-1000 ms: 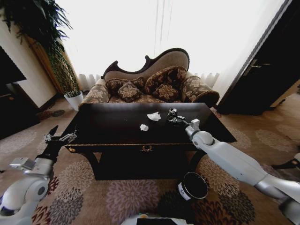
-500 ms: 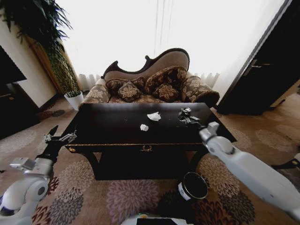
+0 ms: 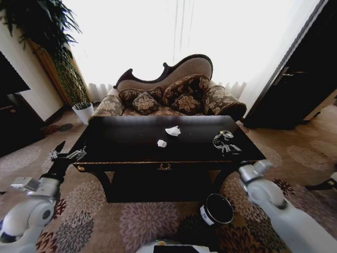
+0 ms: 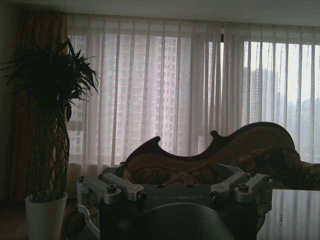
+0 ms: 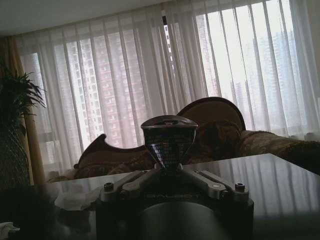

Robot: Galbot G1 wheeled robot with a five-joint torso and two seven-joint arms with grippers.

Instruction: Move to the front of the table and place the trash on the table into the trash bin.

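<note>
The black tabletop (image 3: 131, 142) runs across the middle of the head view, its gilt-trimmed front rail at centre frame and a small gold ornament (image 3: 165, 167) at the rail's midpoint. Much of the glossy surface is bare, notably the left half and the strip along the front edge.

Two crumpled white paper wads lie near centre: the larger wad (image 3: 172, 130) toward the far side, the smaller wad (image 3: 161, 143) nearer the front, apart from each other. In the right wrist view the larger wad (image 5: 75, 199) sits at lower left on the reflective surface.

The right pincer (image 3: 225, 143) is over the tabletop's right portion, just inside the front right corner, its arm rising from the lower right of the frame. It is clamped on a small dark shiny rounded object (image 3: 225, 135); in the right wrist view this object (image 5: 169, 136) is wide and rounded at the top, narrowing downward between the two fingers (image 5: 131, 180).

The trash bin (image 3: 217, 210) stands on the patterned carpet at lower centre-right, in front of the table and well below the tabletop, dark with a pale rim and a white label.

The left pincer (image 3: 67, 155) hangs off the tabletop's front left corner, at the left of the frame, fingers apart and holding nothing.
</note>
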